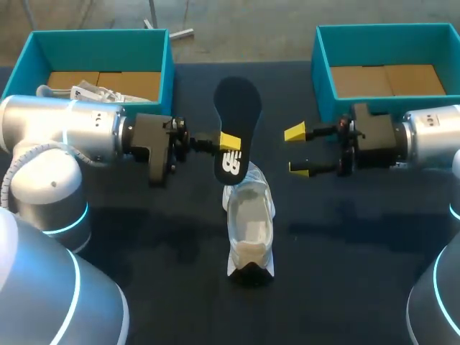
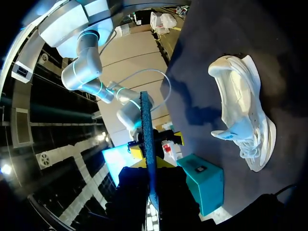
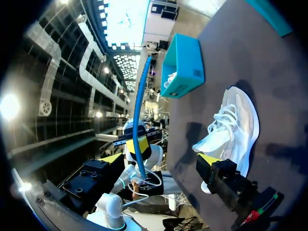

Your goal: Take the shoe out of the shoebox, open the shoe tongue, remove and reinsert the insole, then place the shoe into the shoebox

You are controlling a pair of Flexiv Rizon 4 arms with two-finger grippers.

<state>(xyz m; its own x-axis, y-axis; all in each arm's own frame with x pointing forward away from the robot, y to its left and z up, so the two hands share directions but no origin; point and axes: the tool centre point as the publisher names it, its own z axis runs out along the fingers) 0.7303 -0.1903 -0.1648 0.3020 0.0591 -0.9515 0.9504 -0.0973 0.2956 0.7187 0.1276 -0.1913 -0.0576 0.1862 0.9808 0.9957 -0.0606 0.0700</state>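
Looks like the shoe point(image 1: 249, 223) is out and its insole point(image 1: 236, 129) pulled, pinched in the left gripper point(image 1: 228, 141) (right gripper point(image 1: 297, 151) open, empty), so reinserting and reboxing remain.

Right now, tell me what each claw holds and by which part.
The left claw pinches the insole by its side edge, near the printed end. The right claw is open and holds nothing.

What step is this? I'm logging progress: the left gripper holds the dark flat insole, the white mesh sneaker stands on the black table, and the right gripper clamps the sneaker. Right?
Almost. The head view shows the right gripper open, clear of the white mesh sneaker. The left gripper does hold the dark flat insole, and the sneaker stands on the black table.
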